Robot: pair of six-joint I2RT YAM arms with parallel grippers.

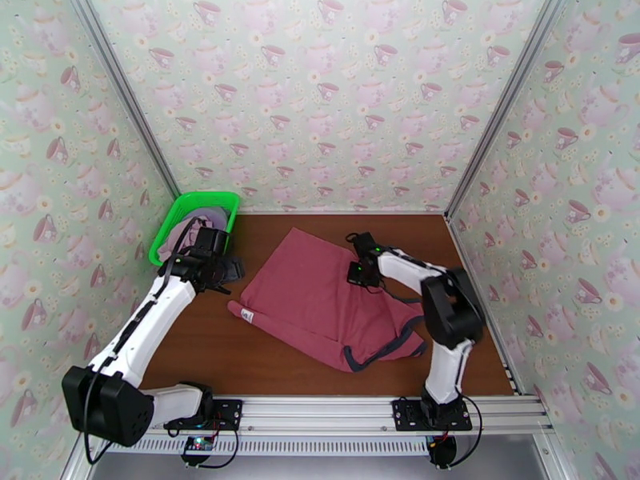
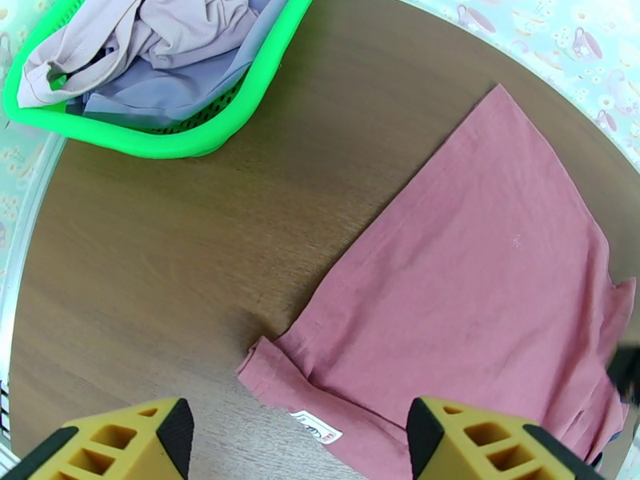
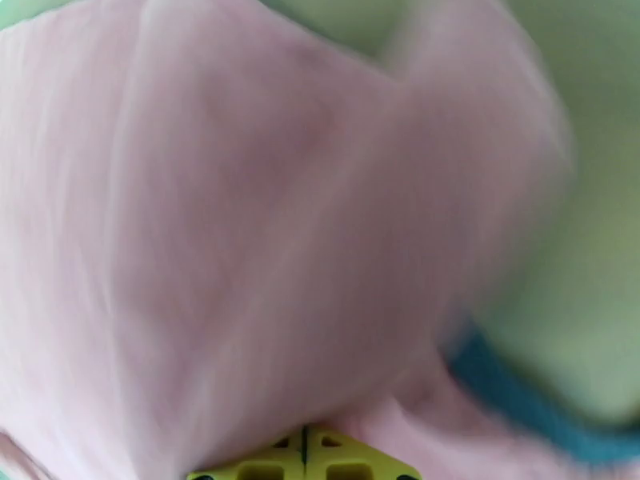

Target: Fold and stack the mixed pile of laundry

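So the dusty-red tank top (image 1: 312,302) is lying mostly flat in the middle of the table (image 1: 240,354). One corner points at the far wall, and the dark trim (image 1: 382,358) is bunched up at the near right end. The right gripper (image 1: 359,271) sits on its right edge. In the right wrist view the fingers are pressed together with pink cloth draped right over them, so it looks pinched onto the top's fabric. The left gripper (image 2: 298,430) hangs spread wide with nothing in it, over at the left by the green basket (image 2: 168,142). Its camera looks at the top's near-left corner with the little label (image 2: 317,426). A pale pink-lilac shirt (image 2: 188,26) and a lavender shirt (image 2: 152,94) are crumpled in that basket, far left.

Handling-wise it's thin jersey, light and totally floppy, so one pinch probably just drags it into a bunch. Best bet is a corner or hem for each gripper, both layers, kept taut through the fold. The trim looks thicker, likely a surer bite. The wood seems smooth, so the top may slide.
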